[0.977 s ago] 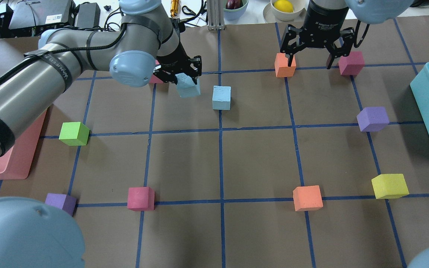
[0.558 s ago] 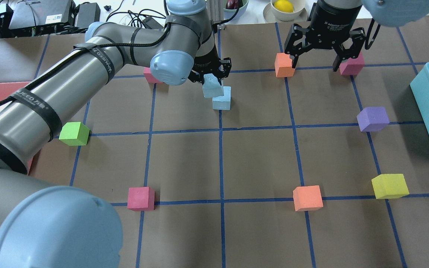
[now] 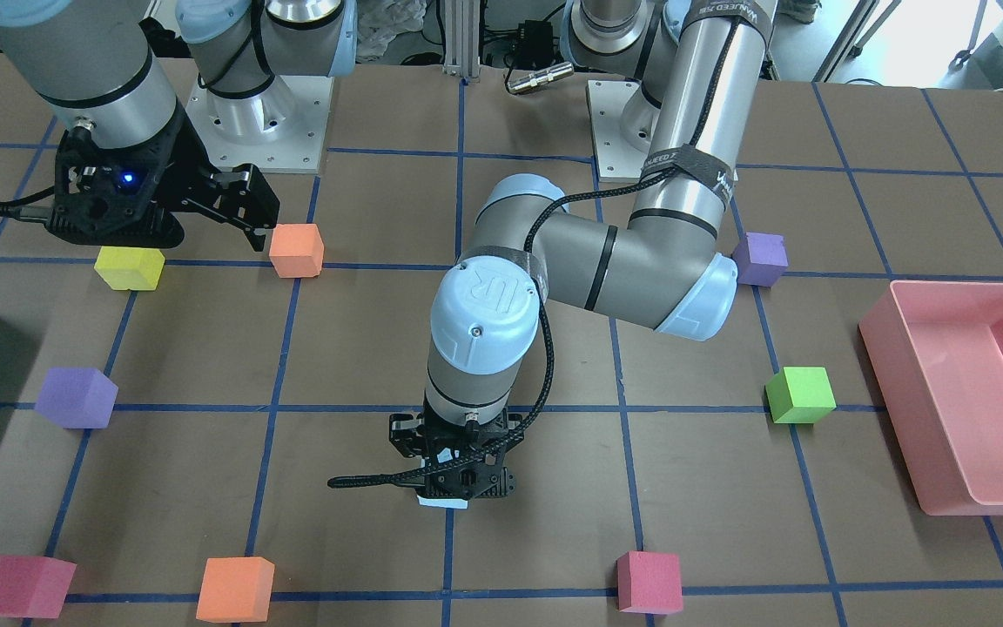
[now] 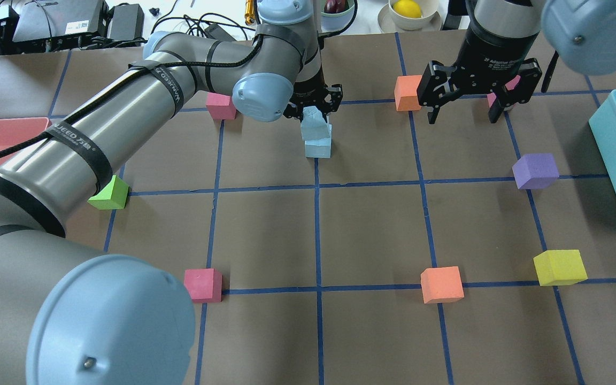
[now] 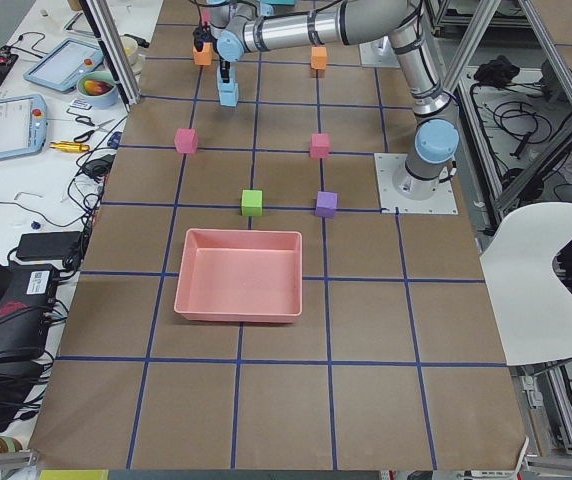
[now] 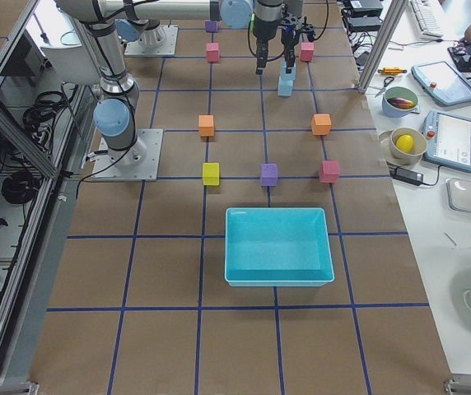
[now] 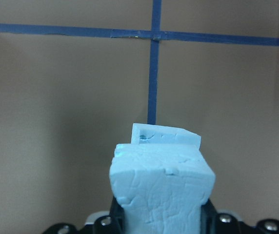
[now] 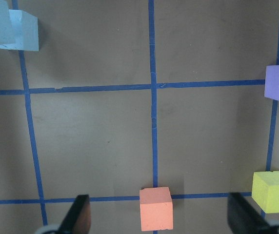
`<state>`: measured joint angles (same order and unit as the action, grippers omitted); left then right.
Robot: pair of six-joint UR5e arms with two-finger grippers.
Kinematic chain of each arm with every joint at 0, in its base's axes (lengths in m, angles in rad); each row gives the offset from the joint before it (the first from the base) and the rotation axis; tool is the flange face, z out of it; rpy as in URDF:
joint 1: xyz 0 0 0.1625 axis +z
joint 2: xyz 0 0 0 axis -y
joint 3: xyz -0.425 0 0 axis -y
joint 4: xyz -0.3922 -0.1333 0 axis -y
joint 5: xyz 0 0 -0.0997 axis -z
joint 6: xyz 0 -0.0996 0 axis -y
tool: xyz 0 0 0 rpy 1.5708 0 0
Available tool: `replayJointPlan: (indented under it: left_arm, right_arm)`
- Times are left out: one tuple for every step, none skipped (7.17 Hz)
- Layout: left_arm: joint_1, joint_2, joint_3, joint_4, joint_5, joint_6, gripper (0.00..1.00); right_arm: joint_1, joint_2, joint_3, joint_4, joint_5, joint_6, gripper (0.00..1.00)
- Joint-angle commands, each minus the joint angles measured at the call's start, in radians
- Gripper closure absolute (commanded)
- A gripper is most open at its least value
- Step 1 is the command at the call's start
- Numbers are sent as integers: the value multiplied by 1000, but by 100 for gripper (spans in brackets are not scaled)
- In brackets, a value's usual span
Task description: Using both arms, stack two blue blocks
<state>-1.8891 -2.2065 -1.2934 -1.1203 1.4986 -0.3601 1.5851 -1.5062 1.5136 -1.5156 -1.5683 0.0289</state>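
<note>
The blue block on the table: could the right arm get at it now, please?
Probably not from above: the left gripper holds the other blue block right over the lower blue block; the right gripper is open, empty.

Brown blue-taped table [image 4: 265,235], white chair [image 5: 541,270]

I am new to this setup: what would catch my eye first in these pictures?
The left gripper holds a tilted blue block over the second blue block, at the far middle of the table. The right gripper hangs open beside an orange cube.
</note>
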Motion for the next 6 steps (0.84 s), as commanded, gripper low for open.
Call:
replayJointPlan:
  left_arm:
    - [-1, -19, 2, 7, 0, 3, 100]
    - [-1, -25, 0, 7, -1, 1, 100]
    - [-2, -31, -1, 10, -1, -3, 40]
    - [-2, -33, 0, 10, -12, -5, 0]
    - [-2, -29, 2, 10, -15, -6, 0]
    - [-2, -4, 3, 5, -17, -2, 0]
  right_arm:
    - [-1, -37, 39, 5, 1, -33, 0]
    - [-2, -37, 43, 3, 2, -34, 0]
    - [-4, -37, 43, 3, 2, -34, 0]
    - [-2, -37, 45, 5, -1, -34, 0]
    - [-4, -35, 43, 5, -4, -37, 0]
    - [-10, -35, 43, 8, -12, -68, 0]
